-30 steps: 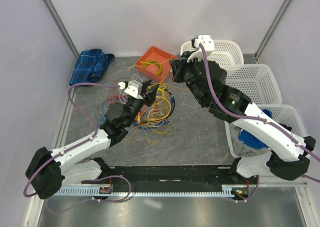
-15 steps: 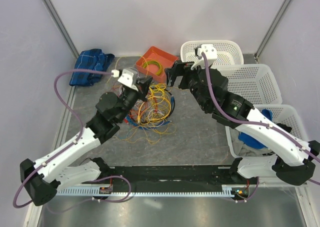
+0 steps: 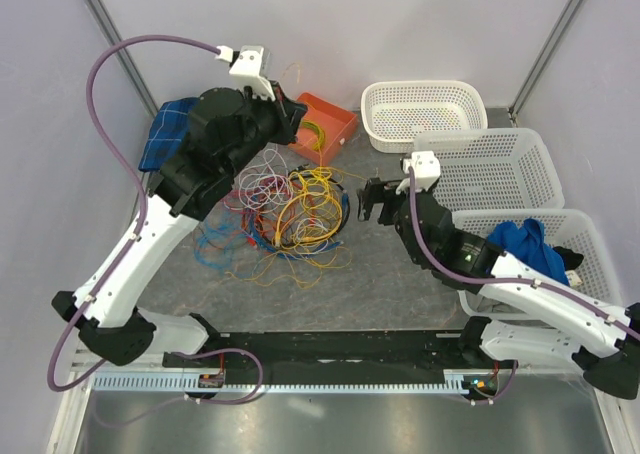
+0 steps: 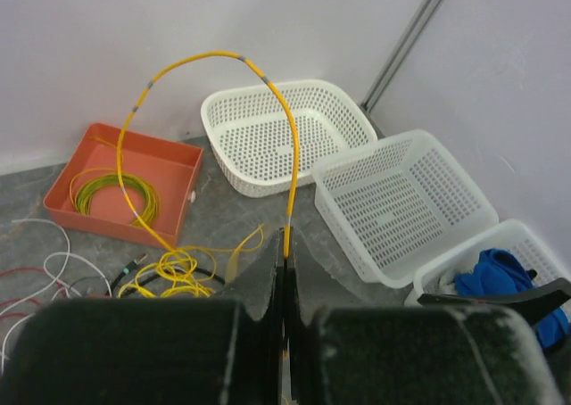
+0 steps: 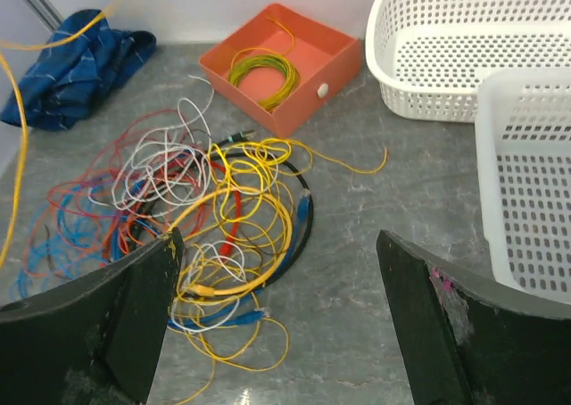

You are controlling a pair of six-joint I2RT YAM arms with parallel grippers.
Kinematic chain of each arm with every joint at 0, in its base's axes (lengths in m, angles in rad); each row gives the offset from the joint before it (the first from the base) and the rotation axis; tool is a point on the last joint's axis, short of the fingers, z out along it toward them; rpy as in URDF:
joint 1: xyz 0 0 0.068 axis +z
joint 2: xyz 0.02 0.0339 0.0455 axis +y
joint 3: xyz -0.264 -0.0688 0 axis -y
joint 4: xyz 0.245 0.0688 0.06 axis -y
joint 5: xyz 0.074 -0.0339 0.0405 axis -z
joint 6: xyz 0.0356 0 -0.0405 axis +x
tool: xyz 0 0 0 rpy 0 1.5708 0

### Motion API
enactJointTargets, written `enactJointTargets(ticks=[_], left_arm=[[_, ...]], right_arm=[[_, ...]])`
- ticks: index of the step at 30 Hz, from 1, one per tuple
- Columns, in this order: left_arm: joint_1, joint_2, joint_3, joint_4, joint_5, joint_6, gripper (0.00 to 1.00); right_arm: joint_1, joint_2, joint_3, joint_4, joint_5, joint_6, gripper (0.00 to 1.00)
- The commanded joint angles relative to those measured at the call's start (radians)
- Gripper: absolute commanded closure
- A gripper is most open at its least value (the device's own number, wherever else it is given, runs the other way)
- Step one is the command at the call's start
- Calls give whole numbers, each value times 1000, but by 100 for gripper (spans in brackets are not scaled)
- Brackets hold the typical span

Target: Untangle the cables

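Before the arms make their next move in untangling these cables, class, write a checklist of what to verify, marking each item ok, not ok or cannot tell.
1. Grip: left gripper shut on the yellow cable: ok.
2. Release: yellow cable free of the pile: not ok, its far end drops into the tangle.
3. Helper: right gripper open, holding nothing: ok.
4. Drop spot: orange tray has room beside its coil: ok.
5. Snag: which loops pin the cable: cannot tell.
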State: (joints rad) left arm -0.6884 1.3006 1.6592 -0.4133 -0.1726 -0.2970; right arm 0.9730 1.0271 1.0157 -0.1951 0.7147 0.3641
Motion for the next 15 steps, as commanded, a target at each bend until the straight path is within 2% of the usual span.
enactJointTargets(ticks=[1, 8, 15], left_arm=[[23, 81, 181, -125, 19, -42, 98], [87, 274, 272, -134, 99, -57, 98], [194, 530, 428, -133, 170, -86, 98]], right_arm=[[-3, -59, -149, 100, -12, 44, 2], [-3, -126, -296, 114, -6, 79, 2], [-3, -183, -466, 258, -17, 121, 2]])
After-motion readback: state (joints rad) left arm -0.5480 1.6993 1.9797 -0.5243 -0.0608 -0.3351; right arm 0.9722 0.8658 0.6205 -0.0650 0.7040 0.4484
